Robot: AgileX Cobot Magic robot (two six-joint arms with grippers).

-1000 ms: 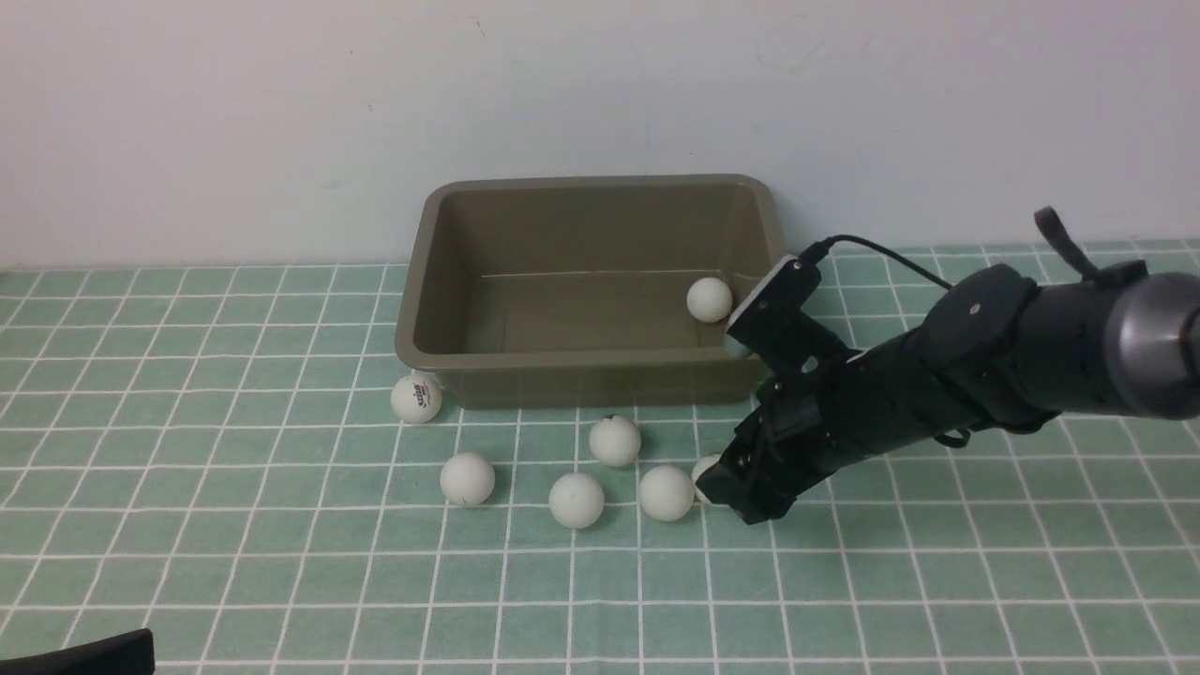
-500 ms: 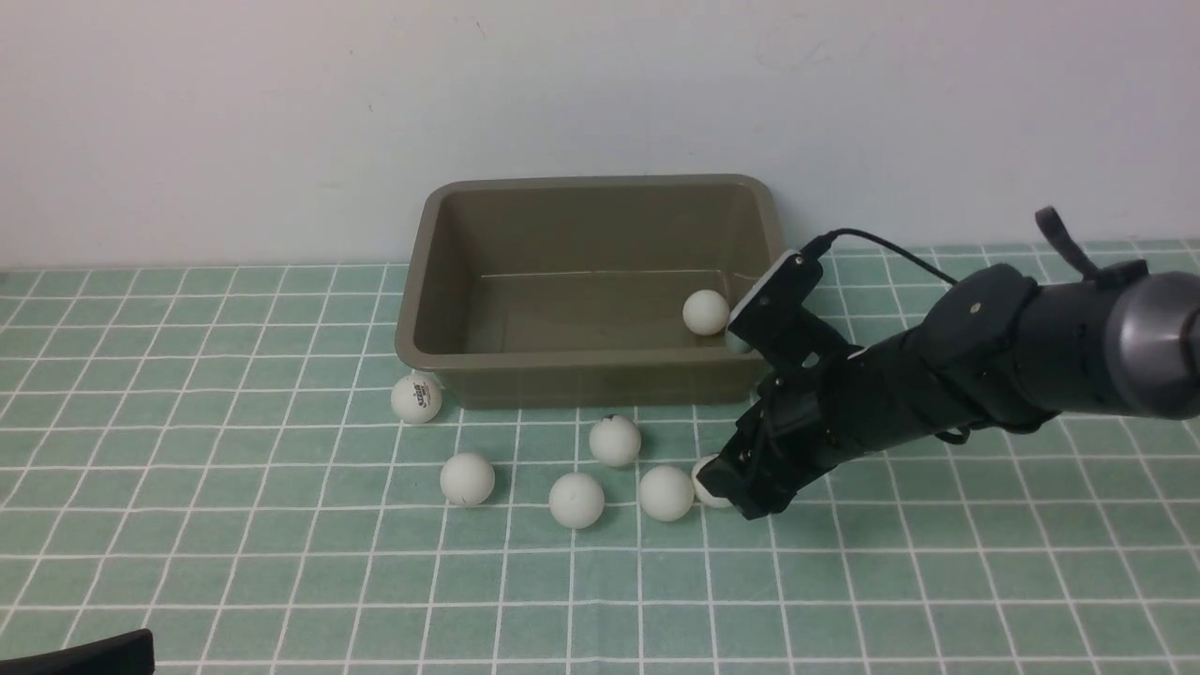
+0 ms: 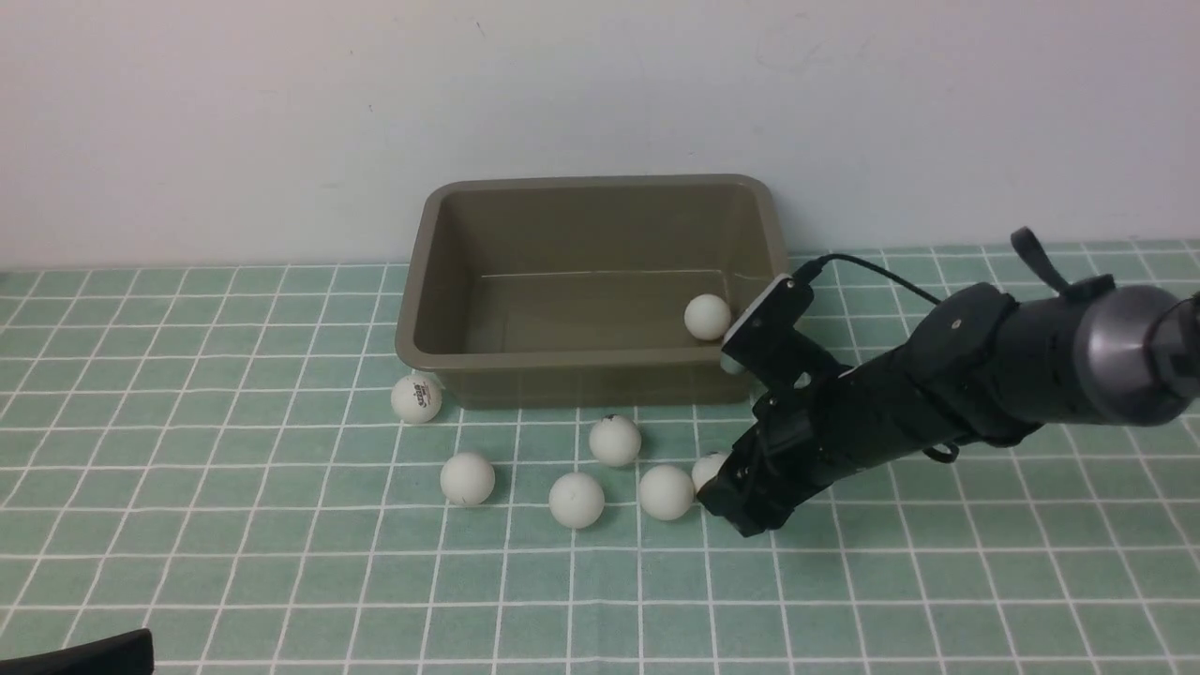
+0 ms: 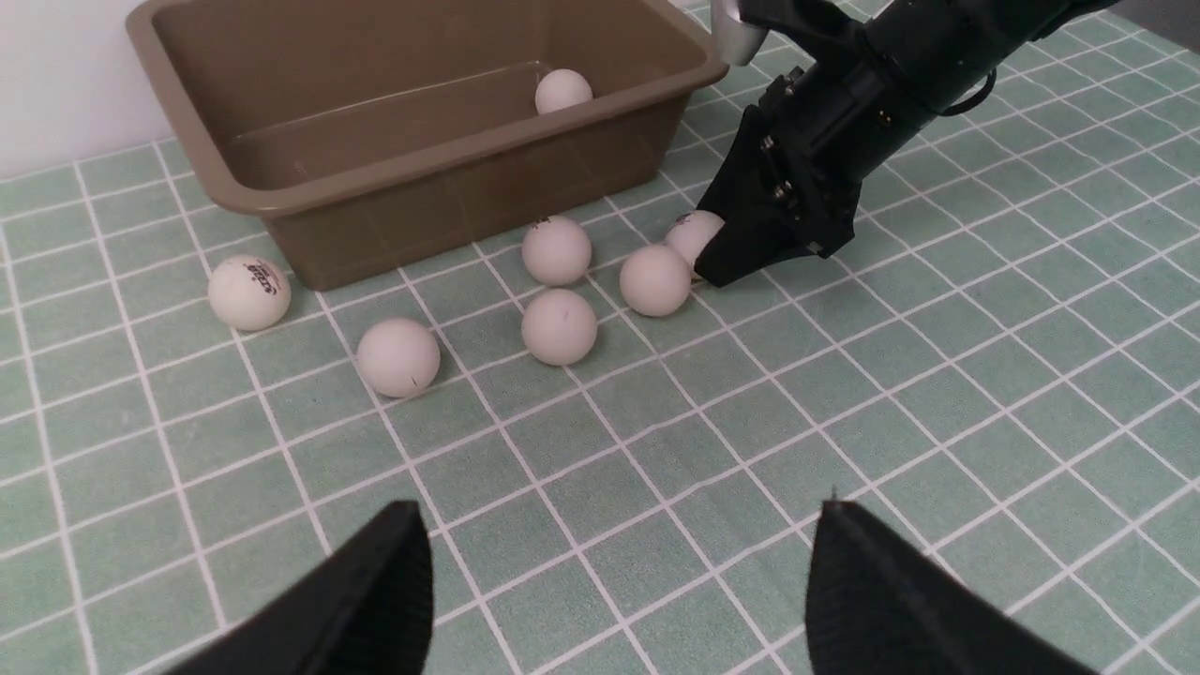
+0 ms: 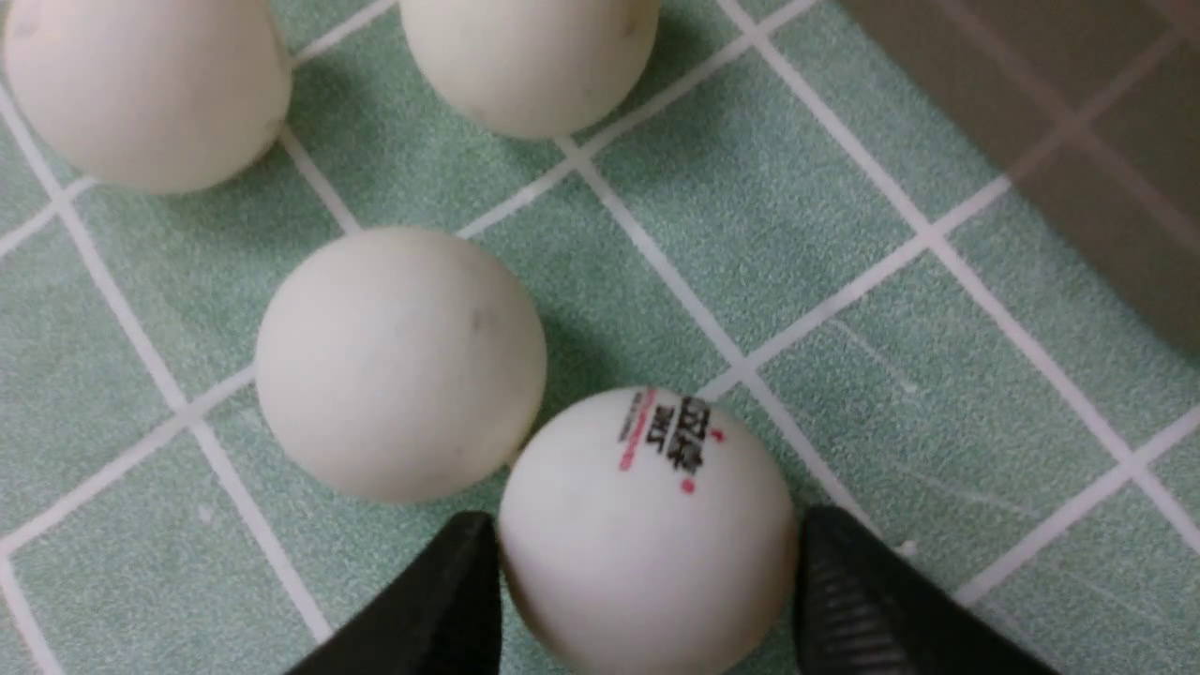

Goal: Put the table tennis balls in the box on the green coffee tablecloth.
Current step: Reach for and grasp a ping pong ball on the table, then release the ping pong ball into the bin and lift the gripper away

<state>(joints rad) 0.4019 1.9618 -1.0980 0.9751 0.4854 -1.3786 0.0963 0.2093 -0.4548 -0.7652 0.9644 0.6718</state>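
**Seven white balls, one brown box, one checked cloth: stock and positions**

1. Cloth [image 3: 281, 562]: pale green with a grid of thin white lines. It covers the bench up to the white wall.
2. Box [image 3: 562, 359]: olive-brown open tub with a flared rim. It stands upright on the cloth at the far side, near the wall.
3. Boxed ball [image 3: 707, 317]: plain white. It lies on the box floor close to the right-hand wall.
4. Corner ball [image 3: 416, 398]: white with dark print. It sits on the cloth just beside the box's front left corner, outside the box.
5. Loose balls [image 3: 467, 479] [image 3: 577, 500] [image 3: 615, 441] [image 3: 666, 492]: four, white. They rest on the cloth in a loose group in front of the box.
6. Pinched ball [image 5: 647, 534]: white, with red and dark print facing up. It rests on the cloth at the right end of the group and appears to touch its nearest neighbour.
7. Right arm [image 3: 947, 394]: black. It slants down from the right to cloth level. The right jaws press against both sides of the pinched ball.
8. Left jaws: seen only in the left wrist view. They are spread wide with nothing between them, over bare cloth well apart from the balls.
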